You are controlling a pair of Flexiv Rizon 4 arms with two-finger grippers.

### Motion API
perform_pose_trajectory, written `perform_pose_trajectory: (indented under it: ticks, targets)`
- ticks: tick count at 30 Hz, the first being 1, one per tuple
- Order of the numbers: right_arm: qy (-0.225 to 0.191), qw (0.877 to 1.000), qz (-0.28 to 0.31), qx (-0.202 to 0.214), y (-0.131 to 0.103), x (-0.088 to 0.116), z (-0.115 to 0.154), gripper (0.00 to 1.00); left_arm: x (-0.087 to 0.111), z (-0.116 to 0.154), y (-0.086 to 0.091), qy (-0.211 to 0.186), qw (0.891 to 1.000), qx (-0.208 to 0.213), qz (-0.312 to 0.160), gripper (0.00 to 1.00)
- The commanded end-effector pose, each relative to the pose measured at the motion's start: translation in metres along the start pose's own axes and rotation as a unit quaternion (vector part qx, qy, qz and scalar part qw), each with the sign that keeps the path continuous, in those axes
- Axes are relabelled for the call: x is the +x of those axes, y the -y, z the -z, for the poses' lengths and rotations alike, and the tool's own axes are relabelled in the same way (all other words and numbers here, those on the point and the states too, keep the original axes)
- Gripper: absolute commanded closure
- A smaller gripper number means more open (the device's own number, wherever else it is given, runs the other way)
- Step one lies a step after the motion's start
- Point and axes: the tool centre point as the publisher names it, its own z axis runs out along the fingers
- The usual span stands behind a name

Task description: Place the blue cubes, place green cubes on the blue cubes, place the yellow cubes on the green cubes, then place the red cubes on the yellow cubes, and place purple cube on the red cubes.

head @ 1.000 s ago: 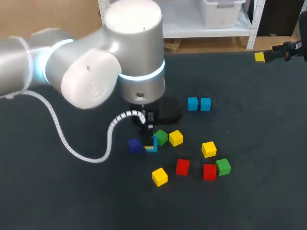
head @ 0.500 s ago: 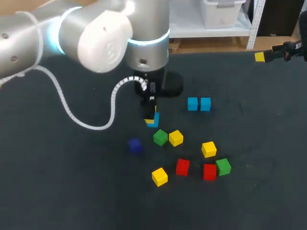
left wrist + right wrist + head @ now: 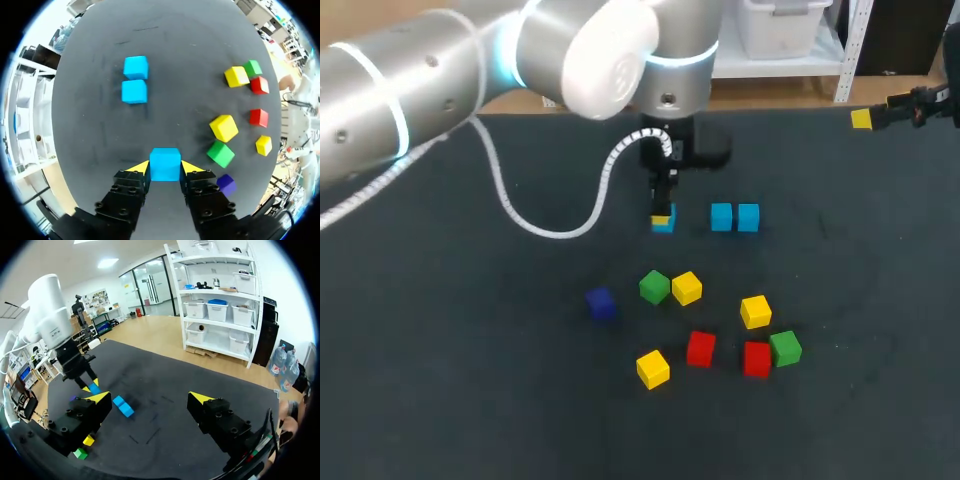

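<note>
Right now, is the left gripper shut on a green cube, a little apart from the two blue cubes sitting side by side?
Not quite: the cube in the left gripper is blue, not green, as the left wrist view shows. The rest holds: it is a little apart from the two blue cubes sitting side by side.

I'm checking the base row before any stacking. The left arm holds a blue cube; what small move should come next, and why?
Probably ease the left gripper toward the two blue cubes and lower the held blue cube beside the nearer one. Both fingers clamp it, and a gap separates it from that pair, which lies ahead.
</note>
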Motion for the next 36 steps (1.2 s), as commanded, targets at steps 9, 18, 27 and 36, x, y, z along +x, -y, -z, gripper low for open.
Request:
perform_pose_trajectory:
  ticks: [9, 18, 27, 36]
  targets:
    - [0.002, 1.0, 0.001, -0.002, 0.001, 0.0, 0.0, 0.0, -0.024, -0.009, -0.028, -0.02, 0.997, 0.068, 0.017, 1.0]
    - [0.002, 1.0, 0.001, -0.002, 0.001, 0.0, 0.0, 0.0, -0.037, -0.016, -0.025, -0.006, 0.998, 0.059, 0.024, 1.0]
    - [0.002, 1.0, 0.001, -0.002, 0.001, 0.0, 0.0, 0.0, -0.045, -0.02, -0.02, 0.005, 0.998, 0.058, 0.022, 1.0]
    - [0.002, 1.0, 0.001, -0.002, 0.001, 0.0, 0.0, 0.0, -0.046, -0.027, -0.022, 0.02, 0.997, 0.055, 0.044, 1.0]
